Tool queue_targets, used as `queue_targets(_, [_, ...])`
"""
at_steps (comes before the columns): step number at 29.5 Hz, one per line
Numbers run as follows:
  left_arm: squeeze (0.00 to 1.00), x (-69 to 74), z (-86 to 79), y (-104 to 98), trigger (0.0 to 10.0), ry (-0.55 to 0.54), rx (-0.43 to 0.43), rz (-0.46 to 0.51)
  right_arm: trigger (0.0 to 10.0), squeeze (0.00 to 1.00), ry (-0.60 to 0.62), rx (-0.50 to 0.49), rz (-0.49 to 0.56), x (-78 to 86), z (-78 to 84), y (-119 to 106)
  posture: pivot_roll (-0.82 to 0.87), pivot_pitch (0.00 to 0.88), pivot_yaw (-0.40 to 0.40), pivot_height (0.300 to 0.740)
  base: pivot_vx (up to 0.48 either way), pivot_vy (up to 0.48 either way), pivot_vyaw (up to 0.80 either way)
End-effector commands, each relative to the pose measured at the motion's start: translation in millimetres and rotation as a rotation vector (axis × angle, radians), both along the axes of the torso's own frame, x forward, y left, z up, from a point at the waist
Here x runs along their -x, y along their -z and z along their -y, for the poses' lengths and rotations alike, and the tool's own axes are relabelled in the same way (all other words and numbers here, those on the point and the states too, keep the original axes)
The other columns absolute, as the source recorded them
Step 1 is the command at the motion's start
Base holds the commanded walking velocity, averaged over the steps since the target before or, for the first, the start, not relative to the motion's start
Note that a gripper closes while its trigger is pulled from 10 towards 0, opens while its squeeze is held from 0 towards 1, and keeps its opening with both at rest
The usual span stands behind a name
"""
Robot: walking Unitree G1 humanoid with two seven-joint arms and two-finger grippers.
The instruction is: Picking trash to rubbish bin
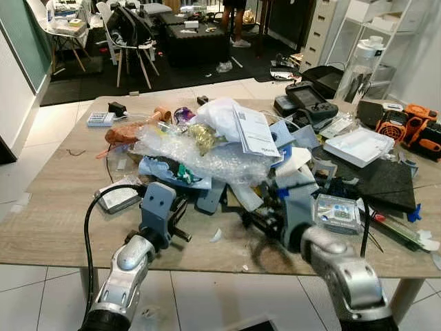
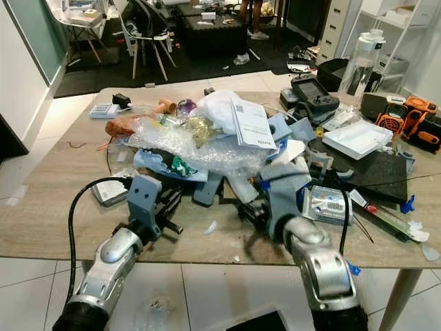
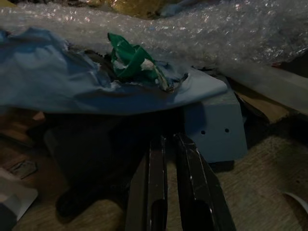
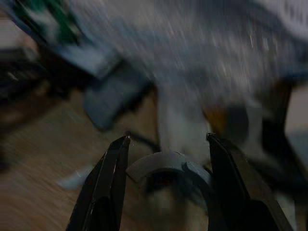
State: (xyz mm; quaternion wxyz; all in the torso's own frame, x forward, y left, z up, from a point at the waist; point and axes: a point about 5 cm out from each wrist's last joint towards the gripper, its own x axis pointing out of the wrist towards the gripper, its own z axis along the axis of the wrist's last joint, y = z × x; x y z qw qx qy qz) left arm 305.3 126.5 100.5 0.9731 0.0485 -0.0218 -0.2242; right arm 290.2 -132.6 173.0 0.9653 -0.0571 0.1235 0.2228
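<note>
A heap of trash covers the middle of the wooden table (image 1: pixel 62 227): bubble wrap (image 1: pixel 207 155), a crumpled blue bag (image 1: pixel 162 171), a green wrapper (image 3: pixel 132 62) and white printed paper (image 1: pixel 255 131). My left gripper (image 3: pixel 168 139) is low at the heap's near edge, shut with nothing held. It points under the blue bag, beside a grey-blue flat piece (image 3: pixel 216 125). My right gripper (image 4: pixel 167 139) is open at the heap's near right side. In its blurred wrist view a grey curved piece (image 4: pixel 163 163) lies between its fingers, apart from both.
A white box with a black cable (image 1: pixel 117 198) lies left of my left arm. A small display unit (image 1: pixel 337 210), a black mat (image 1: pixel 382 179), a white tray (image 1: pixel 358 146), an orange tool (image 1: pixel 413 121) and a black handheld device (image 1: pixel 310 96) crowd the right side. Chairs (image 1: pixel 131 41) stand beyond.
</note>
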Motion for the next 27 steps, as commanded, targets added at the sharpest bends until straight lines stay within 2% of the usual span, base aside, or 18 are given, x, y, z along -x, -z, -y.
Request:
queue_targets(1, [0.00,3.0,1.1,4,10.0,0.008,0.009,-0.013,0.0,0.00,-0.018,-0.030,-0.016,2.8,-2.3,-4,-0.07,0.048,0.032,0.740,0.000,0.000,0.00])
queue_targets(7, [0.00,3.4,0.6,4,10.0,0.007,0.014,-0.012,0.0,0.00,-0.060,-0.043,0.037,2.2,-8.4,-19,-0.07,0.049,0.029,0.740,0.000,0.000,0.00])
queue_targets(9, [0.00,3.2,0.0,2,10.0,-0.002,0.037,-0.005,0.0,0.00,-0.064,-0.052,0.135,-1.4,-11.4,-30,-0.06,0.049,0.024,0.740,0.000,0.000,0.00])
queue_targets(10, [0.00,3.2,0.0,2,10.0,-0.002,0.037,-0.005,0.0,0.00,-0.064,-0.052,0.135,-1.4,-11.4,-30,-0.06,0.049,0.024,0.740,0.000,0.000,0.00])
queue_targets(11, [0.00,1.7,-1.9,0,10.0,-0.025,0.042,0.011,0.7,0.00,-0.053,-0.010,0.236,-4.8,-12.1,-36,-0.06,0.049,0.024,0.740,0.000,0.000,0.00])
queue_targets(12, [0.00,0.6,-3.9,-3,10.0,-0.047,0.046,0.024,10.0,0.00,-0.039,0.033,0.310,-6.5,-12.7,-40,-0.06,0.050,0.022,0.740,0.000,0.000,0.00])
queue_targets(13, [0.00,0.6,-3.9,-3,10.0,-0.047,0.046,0.024,10.0,0.00,-0.039,0.033,0.310,-6.5,-12.7,-40,-0.06,0.050,0.022,0.740,0.000,0.000,0.00])
queue_targets(14, [0.00,-2.5,-11.2,-9,10.0,-0.114,0.041,0.067,10.0,0.00,-0.012,0.024,0.361,-9.4,-15.0,-40,-0.05,0.050,0.018,0.740,0.000,0.000,0.00])
queue_targets(17, [0.00,-4.1,-16.1,-13,10.0,-0.156,0.038,0.091,10.0,0.00,-0.002,0.021,0.388,-10.6,-17.2,-39,-0.05,0.051,0.014,0.740,0.000,0.000,0.00])
queue_targets(22, [0.00,-5.7,-22.7,-23,10.0,-0.196,0.094,0.127,10.0,0.00,-0.018,0.035,0.428,-10.4,-22.3,-38,-0.04,0.053,0.012,0.740,0.000,0.000,0.00])
queue_targets(24, [0.00,-5.7,-23.7,-26,10.0,-0.201,0.107,0.134,10.0,0.00,-0.015,0.003,0.440,-10.6,-23.0,-36,-0.04,0.055,0.012,0.740,0.000,0.000,0.00])
queue_targets(27, [0.00,-4.5,-21.1,-32,10.0,-0.216,0.186,0.139,10.0,0.00,0.006,-0.036,0.449,-10.6,-20.3,-21,-0.03,0.052,0.014,0.740,0.000,0.000,0.00])
